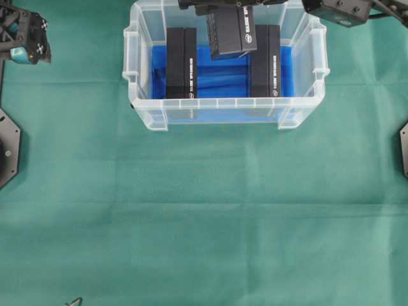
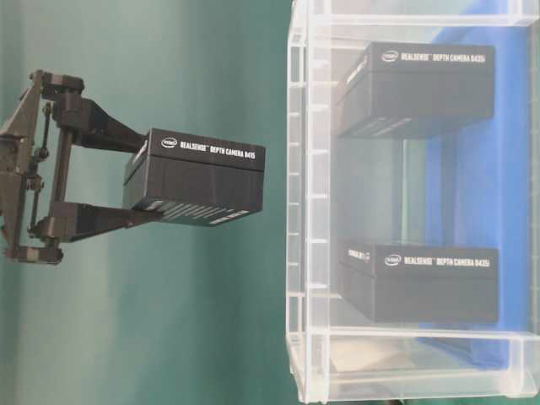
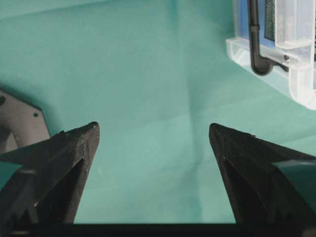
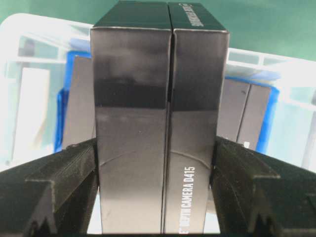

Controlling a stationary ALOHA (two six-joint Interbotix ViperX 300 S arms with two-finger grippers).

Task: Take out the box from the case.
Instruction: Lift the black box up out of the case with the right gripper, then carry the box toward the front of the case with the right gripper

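The clear plastic case (image 1: pixel 223 118) with its blue-lined bottom stands at the back middle of the green cloth. My right gripper (image 4: pixel 154 148) is shut on a black box (image 4: pixel 158 113) printed "DEPTH CAMERA D415", one finger on each side. The box (image 1: pixel 231 32) hangs tilted over the back of the case. In the table-level view the held box (image 2: pixel 196 177) is wholly outside the case wall (image 2: pixel 308 253), with the right gripper (image 2: pixel 145 184) clamped on its end. My left gripper (image 3: pixel 154 131) is open and empty over bare cloth, at the far left (image 1: pixel 29 52), well away from the case.
Two more black boxes stand on edge inside the case, one left (image 1: pixel 181 62) and one right (image 1: pixel 265 60). Black arm base plates sit at the left edge (image 1: pixel 7 146) and right edge (image 1: pixel 404 150). A corner of the case (image 3: pixel 296 74) shows in the left wrist view.
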